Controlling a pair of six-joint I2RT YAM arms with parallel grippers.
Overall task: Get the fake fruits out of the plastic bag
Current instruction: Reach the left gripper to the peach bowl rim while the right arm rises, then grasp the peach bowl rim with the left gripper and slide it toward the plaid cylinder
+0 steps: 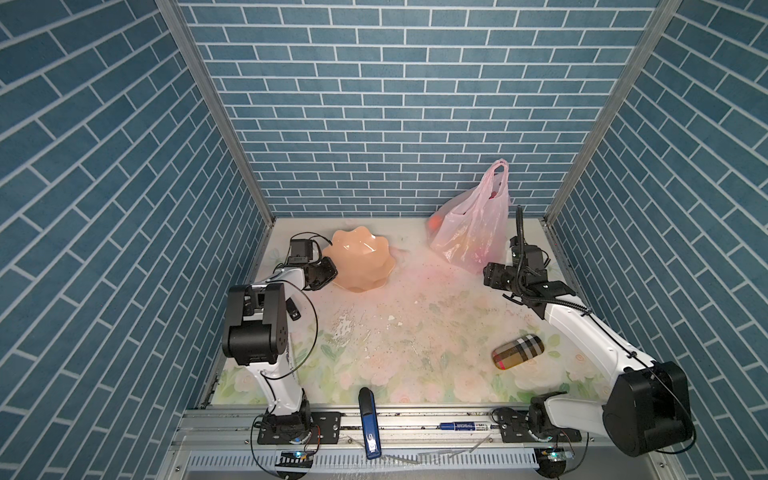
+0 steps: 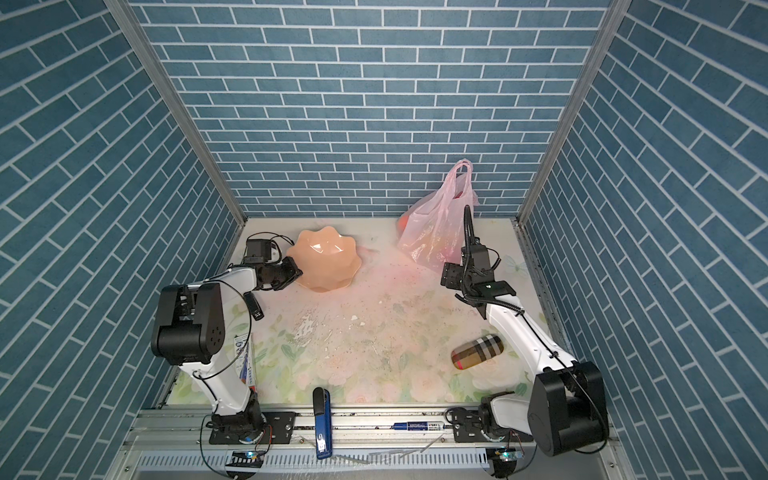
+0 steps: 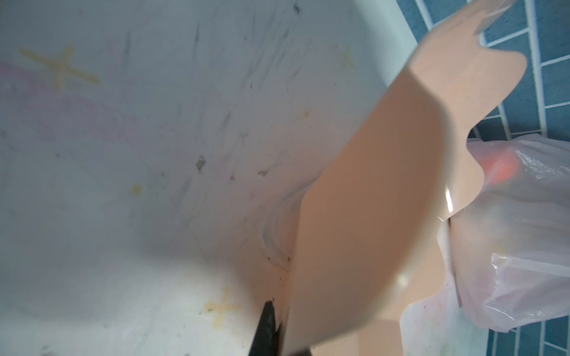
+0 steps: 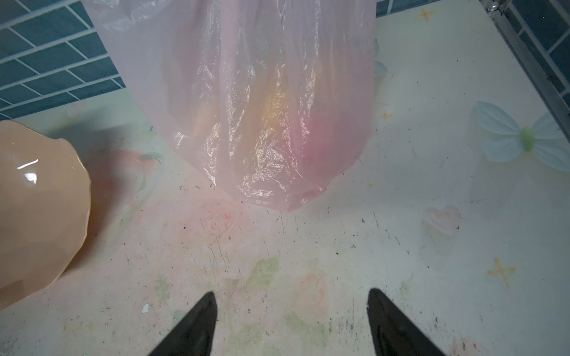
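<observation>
Top views offer no legible writing: the white label on a blue marker (image 1: 464, 425) on the front rail and the print on a packet (image 2: 245, 361) beside the left arm are too small to read. The tabletop (image 1: 415, 332) is floral-printed, scuffed and stained pink, with blue brick-pattern walls (image 1: 374, 104) around it. The bag (image 1: 469, 232) stands at the back right against the wall, and the fruits (image 4: 271, 104) show as blurred colours inside. The left claw (image 1: 322, 276) pinches the rim of the plate (image 1: 361, 257). The right claw (image 4: 292, 296) is spread, near the bag but apart.
</observation>
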